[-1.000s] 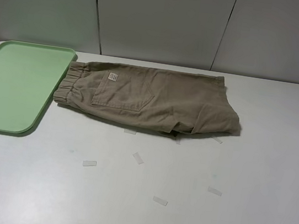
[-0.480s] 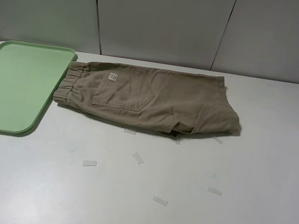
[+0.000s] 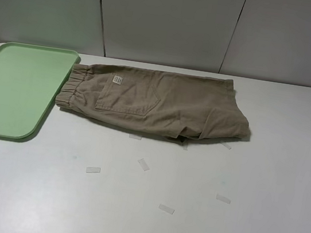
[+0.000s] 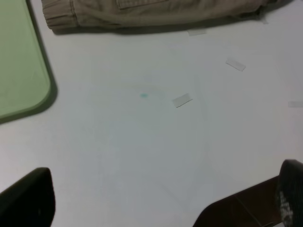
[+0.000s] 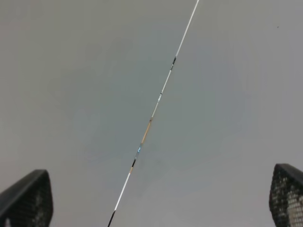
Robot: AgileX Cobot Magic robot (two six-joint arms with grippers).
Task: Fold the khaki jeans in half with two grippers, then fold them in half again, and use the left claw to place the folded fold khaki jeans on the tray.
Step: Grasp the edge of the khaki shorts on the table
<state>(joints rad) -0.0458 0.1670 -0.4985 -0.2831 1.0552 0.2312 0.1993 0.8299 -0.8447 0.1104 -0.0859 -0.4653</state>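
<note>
Well clear of the khaki jeans (image 3: 157, 102), left tool (image 4: 160, 191) spread wide, empty, right tool (image 5: 157, 191) spread too, facing wall (image 5: 71, 71)

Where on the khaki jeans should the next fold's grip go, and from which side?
Probably the leg end of the khaki jeans, approached from the right of the high view. That end lies free and slightly humped on the table, while the gathered waistband sits close beside the tray, so folding leftward carries the cloth toward it.

Khaki jeans (image 3: 157, 102) on white table (image 3: 262, 178), beside tray (image 3: 8, 90)
</note>
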